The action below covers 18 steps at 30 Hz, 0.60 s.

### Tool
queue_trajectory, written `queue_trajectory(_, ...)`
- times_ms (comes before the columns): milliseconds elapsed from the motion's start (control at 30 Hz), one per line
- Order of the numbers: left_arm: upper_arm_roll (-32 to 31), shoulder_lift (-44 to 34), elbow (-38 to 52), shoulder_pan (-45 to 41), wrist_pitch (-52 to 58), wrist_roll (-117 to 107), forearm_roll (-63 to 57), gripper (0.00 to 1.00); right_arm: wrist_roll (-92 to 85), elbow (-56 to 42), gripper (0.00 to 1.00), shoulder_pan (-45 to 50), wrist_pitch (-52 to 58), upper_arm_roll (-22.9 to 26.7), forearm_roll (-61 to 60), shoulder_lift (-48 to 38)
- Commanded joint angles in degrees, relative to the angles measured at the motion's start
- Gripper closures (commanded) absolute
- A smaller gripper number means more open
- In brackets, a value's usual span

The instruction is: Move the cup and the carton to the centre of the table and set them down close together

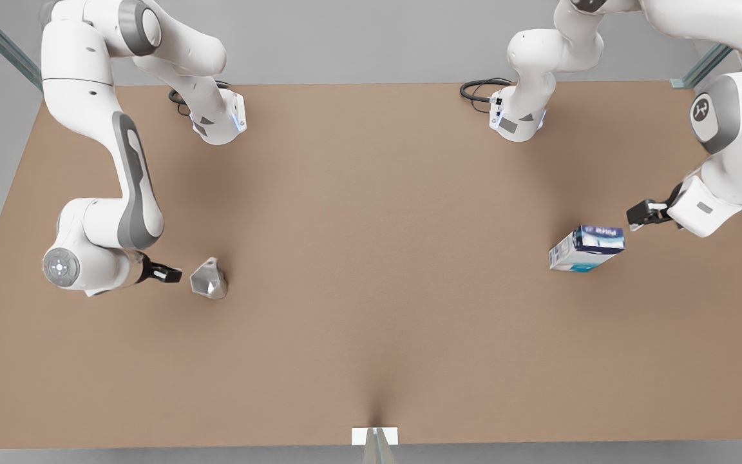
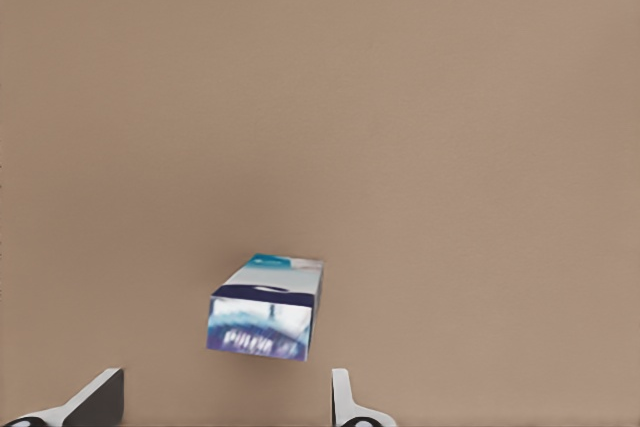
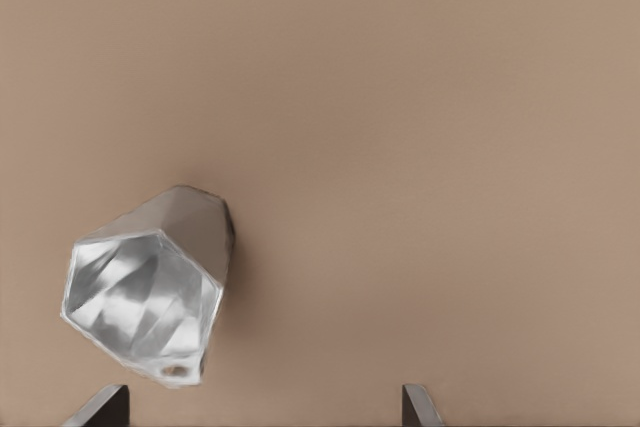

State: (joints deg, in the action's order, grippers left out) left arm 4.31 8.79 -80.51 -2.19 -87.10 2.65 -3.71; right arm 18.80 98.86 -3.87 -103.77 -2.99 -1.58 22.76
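Note:
The faceted light-grey cup (image 1: 210,279) (image 3: 150,287) stands upright on the brown table (image 1: 371,212) at the front view's left, its mouth facing up. My right gripper (image 1: 168,274) (image 3: 260,409) is open and sits just short of the cup without touching it. The white and dark blue carton (image 1: 587,248) (image 2: 268,307) rests on the table at the front view's right. My left gripper (image 1: 643,212) (image 2: 220,405) is open, a short way off the carton's blue end.
Both arm bases (image 1: 219,119) (image 1: 518,119) stand at the table's far edge with black cables (image 1: 477,90) beside them. A small white bracket (image 1: 374,436) sits at the near edge. Open tabletop stretches between cup and carton.

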Motion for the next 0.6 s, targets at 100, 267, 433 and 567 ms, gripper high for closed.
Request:
queue_trajectory(100, 0.00, -0.09, 0.00, -0.01, 0.08, 0.16, -0.07, 0.00, 6.51, 4.67, 0.00, 0.44, -4.68, -0.09, -1.57, -0.96)
queue_trajectory(267, 0.00, -0.09, 0.00, 0.17, 0.00, 0.16, -0.07, 0.00, 9.85, 8.63, 0.00, 0.70, -8.37, 0.09, -7.74, -1.75)
queue_trajectory(433, 0.00, -0.09, 0.00, 0.35, 0.00, 0.25, -0.07, 0.00, 10.55, 10.65, 0.00, 0.53, -11.72, 0.44, -11.60, -1.31)
queue_trajectory(567, 0.09, -0.09, 0.00, 0.43, 0.00, 0.25, 0.02, 0.00, 9.59, 10.21, 0.00, 0.27, -11.80, 1.50, -12.39, 0.27)
